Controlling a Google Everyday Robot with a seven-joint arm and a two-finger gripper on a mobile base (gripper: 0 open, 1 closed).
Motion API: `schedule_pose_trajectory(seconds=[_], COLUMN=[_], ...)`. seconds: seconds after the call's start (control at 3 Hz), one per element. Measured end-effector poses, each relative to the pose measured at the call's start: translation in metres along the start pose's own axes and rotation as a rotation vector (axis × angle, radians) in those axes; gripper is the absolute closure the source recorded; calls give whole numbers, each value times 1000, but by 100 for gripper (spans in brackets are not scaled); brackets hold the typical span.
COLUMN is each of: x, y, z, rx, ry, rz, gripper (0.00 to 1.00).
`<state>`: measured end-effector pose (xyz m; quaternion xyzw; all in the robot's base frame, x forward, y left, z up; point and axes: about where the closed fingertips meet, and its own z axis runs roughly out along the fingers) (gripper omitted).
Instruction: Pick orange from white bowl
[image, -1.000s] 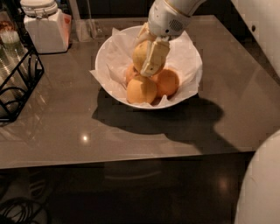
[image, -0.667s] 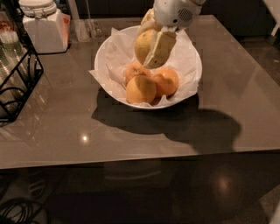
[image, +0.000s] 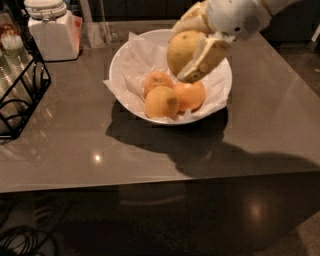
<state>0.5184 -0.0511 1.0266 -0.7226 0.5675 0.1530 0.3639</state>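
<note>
Gripper (image: 191, 59) with orange (image: 180, 49) above white bowl (image: 166, 120) of smaller fruits (image: 161, 101).

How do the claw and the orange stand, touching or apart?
Touching. The camera view shows the claw gripping the orange from both sides, above the white bowl.

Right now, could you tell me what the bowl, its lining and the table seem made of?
The bowl looks like glazed ceramic: glossy white rim. The lining is thin paper, crinkled. The table may be polished stone or laminate; it mirrors lights. The tool, above the bowl, grips the orange.
</note>
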Motion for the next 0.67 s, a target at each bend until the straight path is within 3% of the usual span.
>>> schedule_pose_trajectory(seconds=[0.33,0.67], x=[-2,3], y=[43,77], z=[-25,-51], rx=[91,174], ry=[-53,-64], rz=[37,65], gripper=[100,100])
